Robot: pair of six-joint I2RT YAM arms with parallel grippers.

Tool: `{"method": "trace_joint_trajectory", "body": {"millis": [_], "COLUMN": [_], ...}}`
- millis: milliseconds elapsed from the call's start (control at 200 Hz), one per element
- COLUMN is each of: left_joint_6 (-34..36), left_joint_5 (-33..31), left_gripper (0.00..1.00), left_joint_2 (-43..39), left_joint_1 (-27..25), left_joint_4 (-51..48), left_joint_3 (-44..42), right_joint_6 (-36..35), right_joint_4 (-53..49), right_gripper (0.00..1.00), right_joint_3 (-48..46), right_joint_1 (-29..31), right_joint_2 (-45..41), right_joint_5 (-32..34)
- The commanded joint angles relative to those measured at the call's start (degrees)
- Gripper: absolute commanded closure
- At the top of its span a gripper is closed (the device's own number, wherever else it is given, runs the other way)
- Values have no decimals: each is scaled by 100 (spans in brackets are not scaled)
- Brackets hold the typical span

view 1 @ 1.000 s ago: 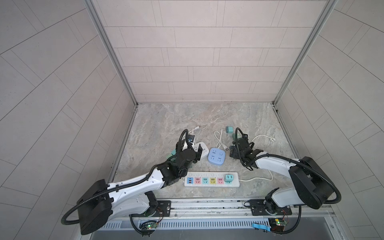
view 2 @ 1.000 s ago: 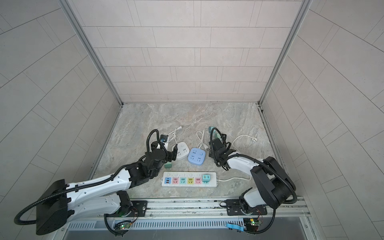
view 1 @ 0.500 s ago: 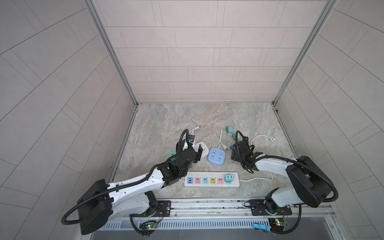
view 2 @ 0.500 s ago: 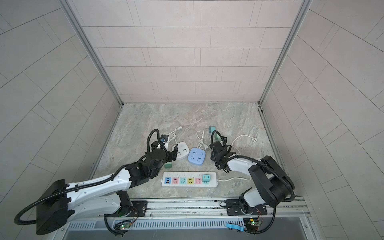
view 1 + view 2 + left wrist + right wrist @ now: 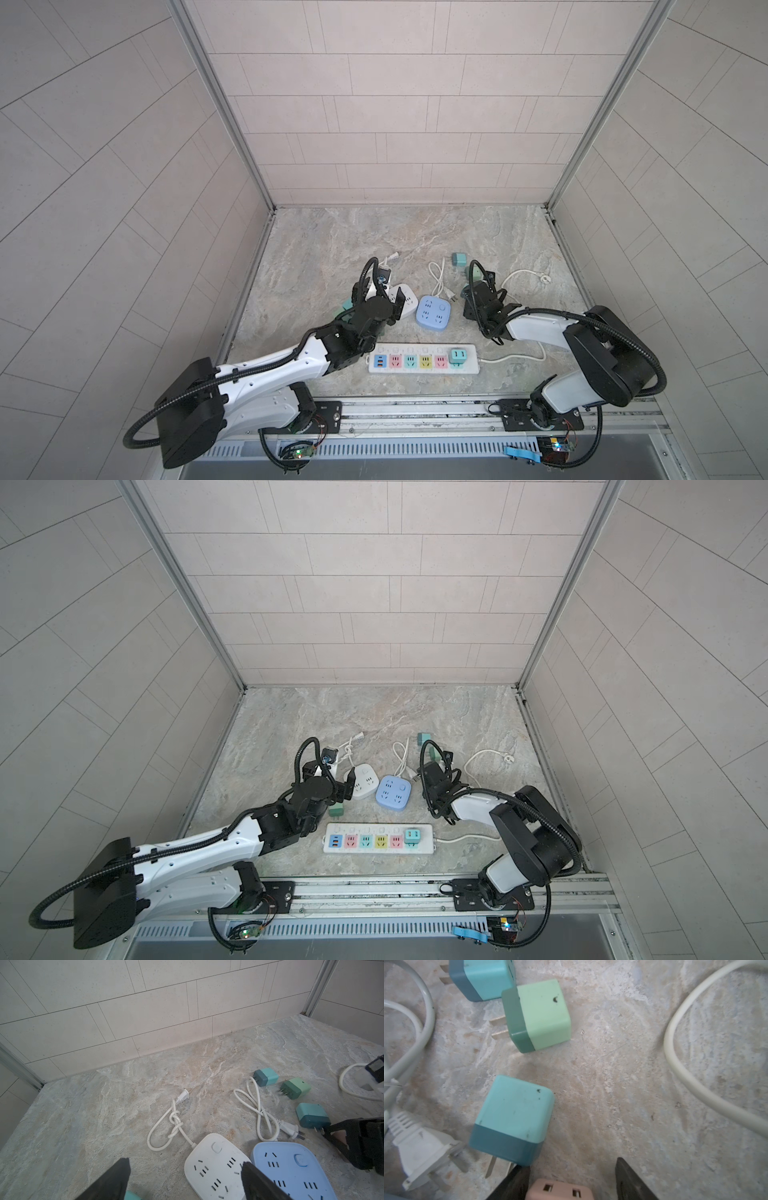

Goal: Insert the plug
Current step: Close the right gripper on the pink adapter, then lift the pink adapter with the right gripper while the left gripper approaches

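Observation:
A pink plug (image 5: 559,1190) lies on the stone floor between the jaws of my right gripper (image 5: 571,1180). It rests against one finger (image 5: 517,1182), and a gap shows on the other side, so the gripper is open. In both top views this gripper (image 5: 476,299) (image 5: 432,779) hides the pink plug. The white power strip (image 5: 424,361) (image 5: 378,840) lies near the front with a teal plug (image 5: 457,356) seated at its right end. My left gripper (image 5: 186,1169) (image 5: 379,296) is open and empty, hovering over a white socket cube (image 5: 216,1167).
A blue socket cube (image 5: 434,312) (image 5: 291,1172) sits beside the white one. Loose teal (image 5: 515,1118) and green (image 5: 542,1016) plugs and a white cord plug (image 5: 423,1147) lie close to the right gripper. A white cable (image 5: 685,1064) curves past it. Another plug (image 5: 336,811) lies by the left arm.
The right gripper has dipped slightly toward the floor and its jaws have narrowed around the pink plug. The left arm has not moved.

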Motion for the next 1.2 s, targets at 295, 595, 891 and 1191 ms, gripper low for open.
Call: {"method": "trace_joint_trajectory", "body": {"millis": [295,595,891,1191], "left_joint_6": [-88,-253,-1608,-521], "left_joint_5": [-62,78,1145,3345], "left_gripper": [10,10,8,13], "left_joint_2": [-166,-290,-752,-9], "left_joint_1": [18,20,254,380], "left_joint_4": [-21,-62,-1619,-773], "left_joint_3": [114,68,860,1783], "right_joint_6": [283,338,16,-580], "right_joint_4": [-804,-582,-777,-1187], "right_gripper": [47,62,71,80], "right_joint_3": [44,7,95,238], "right_joint_1": [273,318,318,326], "right_joint_2": [-88,-167,-896,-2277], "right_joint_5": [-18,18,52,161]}}
